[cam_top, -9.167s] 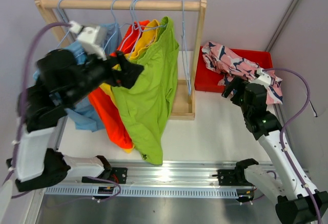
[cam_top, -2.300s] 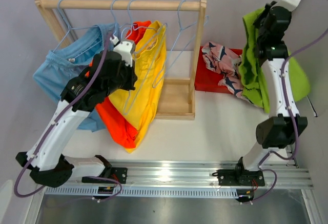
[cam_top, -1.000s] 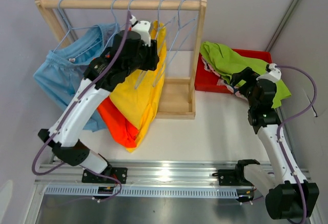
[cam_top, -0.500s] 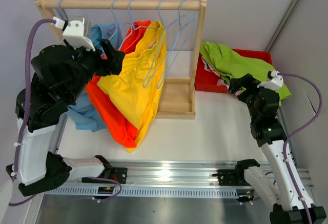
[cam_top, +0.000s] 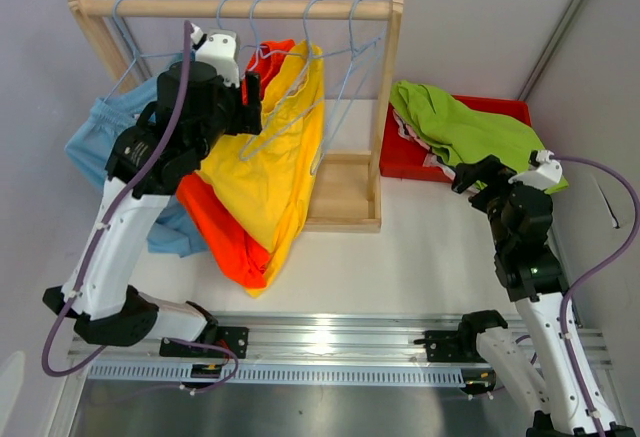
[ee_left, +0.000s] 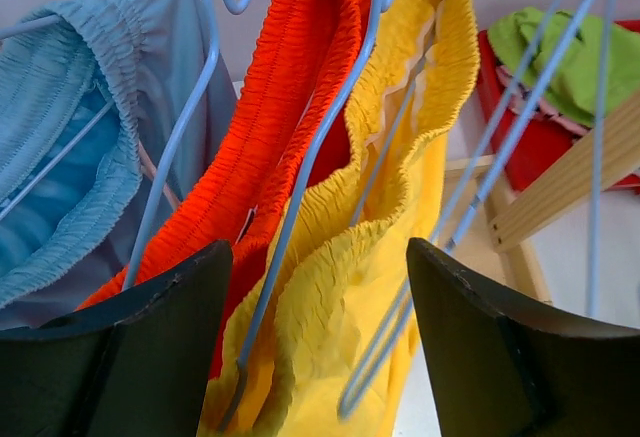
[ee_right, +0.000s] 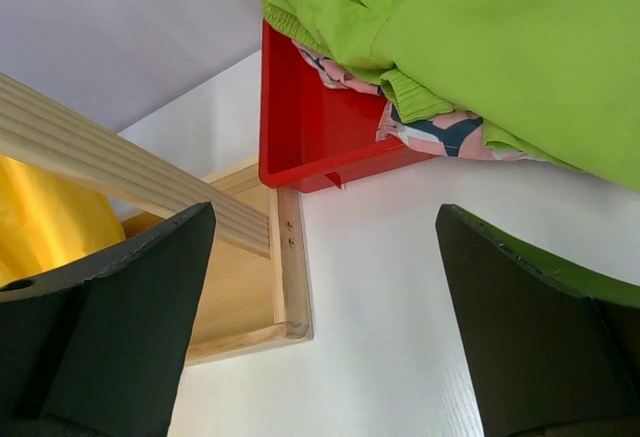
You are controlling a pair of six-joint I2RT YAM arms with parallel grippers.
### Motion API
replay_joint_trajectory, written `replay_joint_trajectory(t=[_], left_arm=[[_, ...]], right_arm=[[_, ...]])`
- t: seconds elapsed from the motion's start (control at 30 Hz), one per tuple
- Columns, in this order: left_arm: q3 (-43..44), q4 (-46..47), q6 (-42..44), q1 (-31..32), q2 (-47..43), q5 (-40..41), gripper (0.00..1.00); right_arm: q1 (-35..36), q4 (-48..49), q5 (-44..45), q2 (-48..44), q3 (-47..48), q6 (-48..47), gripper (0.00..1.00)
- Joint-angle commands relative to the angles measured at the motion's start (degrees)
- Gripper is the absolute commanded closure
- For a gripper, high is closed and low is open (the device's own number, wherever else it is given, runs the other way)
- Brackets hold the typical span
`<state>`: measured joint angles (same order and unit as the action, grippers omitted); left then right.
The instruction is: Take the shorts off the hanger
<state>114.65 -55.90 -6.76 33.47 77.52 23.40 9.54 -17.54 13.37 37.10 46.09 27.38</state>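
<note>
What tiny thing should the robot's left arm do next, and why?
Probably close the left fingers on the yellow shorts' waistband: they stand open right in front of it, and those shorts are not yet off the wooden rail.

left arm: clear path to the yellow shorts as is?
Likely yes: the left end effector is open, facing the yellow shorts close up; only blue hanger wires cross the waistband and might snag.

I see the light blue shorts (cam_top: 100, 142), orange-red shorts (cam_top: 225, 237) and yellow shorts (cam_top: 270, 177) hanging side by side from the wooden rail (cam_top: 240, 7), and the lime green shorts (cam_top: 470, 132) heaped over the pink patterned shorts (ee_right: 420, 129) in the red bin (cam_top: 400, 162).
</note>
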Motion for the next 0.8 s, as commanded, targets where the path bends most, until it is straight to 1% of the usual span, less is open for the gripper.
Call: replay_joint_trajectory(t=[0.0, 0.1, 0.13, 0.17, 0.2, 0.23, 0.27, 0.33, 0.37, 0.4, 0.5, 0.57, 0.63, 0.67, 0.73, 0.77], left_arm=[[-1.27, 4.39, 2.98, -1.83, 0.7, 1.04, 0.25], [-1.27, 5.01, 3.07, -2.54, 2.28, 0.86, 0.27], [-1.36, 5.45, 3.16, -2.71, 2.64, 0.6, 0.29], [-1.45, 5.54, 3.16, -2.8, 2.73, 0.34, 0.33], [-1.71, 5.71, 2.81, -2.89, 2.64, 0.16, 0.46], [-1.71, 6.06, 2.72, -2.97, 2.64, -0.37, 0.52], [-1.8, 6.07, 2.72, -2.98, 2.64, -0.54, 0.64], [-1.62, 6.07, 2.63, -2.98, 2.73, -0.37, 0.79], [-1.62, 6.07, 2.63, -3.06, 2.82, -0.28, 0.97], [-1.45, 5.89, 2.46, -3.06, 3.08, 0.07, 1.0], [-0.05, 5.54, 2.63, -3.06, 2.99, -0.63, 1.0], [3.29, 4.84, 2.72, -2.98, 2.99, -1.68, 1.0], [7.5, 3.09, 2.72, -3.06, 3.43, -2.65, 1.0], [12.91, 2.47, 2.72, -3.06, 3.78, -3.18, 1.0], [16.64, -0.52, 2.9, -3.06, 4.75, -4.5, 1.0], [20.57, -1.31, 2.9, -2.98, 4.84, -4.76, 1.0]], right_arm=[[0.22, -0.92, 1.57, -1.5, 0.15, -1.1, 0.01], [0.22, -1.35, 1.66, -2.03, -0.47, -1.45, 0.01], [0.3, -1.36, 1.66, -2.12, -0.64, -1.45, 0.01], [0.3, -1.36, 1.66, -2.21, -0.82, -1.62, 0.01], [0.3, -1.36, 1.58, -2.21, -1.17, -1.62, 0.01], [0.22, -1.36, 1.58, -2.3, -1.17, -1.71, 0.01], [0.22, -1.36, 1.4, -2.38, -1.35, -1.8, 0.01], [0.22, -1.44, 1.4, -2.39, -1.52, -1.89, 0.01], [0.3, -1.44, 1.31, -2.47, -1.52, -1.89, 0.01], [0.22, -1.62, 1.31, -2.56, -1.44, -1.97, 0.01], [0.22, -1.62, 1.05, -3.0, -1.35, -1.98, 0.01], [0.22, -1.79, 0.7, -3.18, -1.35, -2.06, 0.01], [0.3, -2.14, 0.52, -3.61, -1.09, -1.89, 0.01], [0.22, -2.15, 0.52, -3.7, -1.09, -1.8, 0.02], [0.22, -2.5, 0.35, -4.32, -0.91, -1.8, 0.02], [0.22, -2.59, 0.26, -4.58, -0.82, -1.89, 0.02]])
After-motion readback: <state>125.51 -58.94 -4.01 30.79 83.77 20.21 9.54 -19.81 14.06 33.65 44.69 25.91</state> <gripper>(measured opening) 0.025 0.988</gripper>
